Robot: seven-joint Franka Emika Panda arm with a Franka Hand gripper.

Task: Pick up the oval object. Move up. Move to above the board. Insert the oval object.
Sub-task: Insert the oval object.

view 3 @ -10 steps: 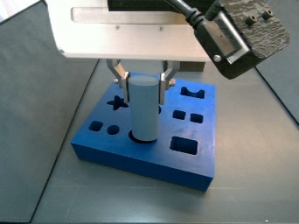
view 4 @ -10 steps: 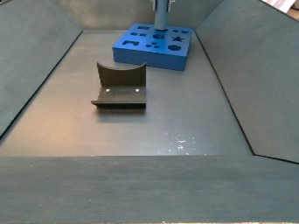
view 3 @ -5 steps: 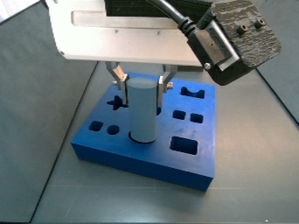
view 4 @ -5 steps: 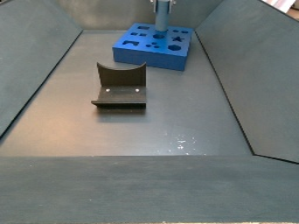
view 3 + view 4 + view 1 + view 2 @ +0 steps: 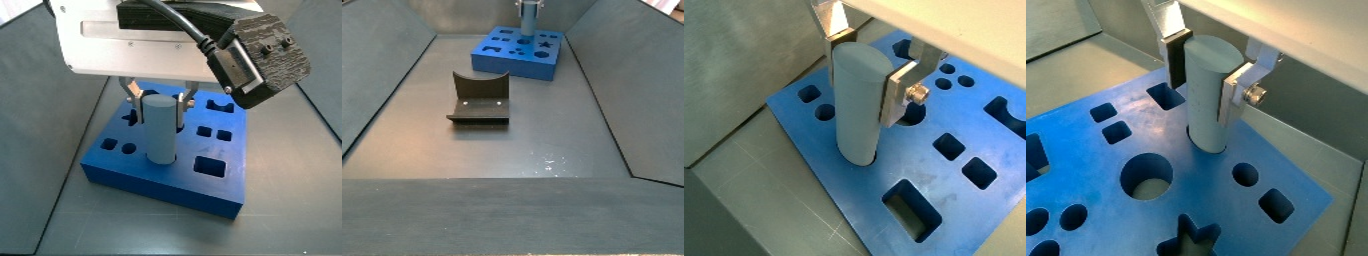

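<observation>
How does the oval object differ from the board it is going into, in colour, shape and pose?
The oval object is pale blue-grey; the board is bright blue. The oval object is a tall, slim, smooth peg with a rounded section, while the board is a wide, thick square block with dark shaped cutouts in its top. The oval object stands upright between the fingers of the gripper, its lower end in a cutout; the board lies flat on the floor. Both look matte and plain.

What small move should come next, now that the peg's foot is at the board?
Probably keep pressing straight down. The hand grips the oval object near its top, and its base already sits in a cutout of the board, yet most of its length stands above the top face.
</observation>
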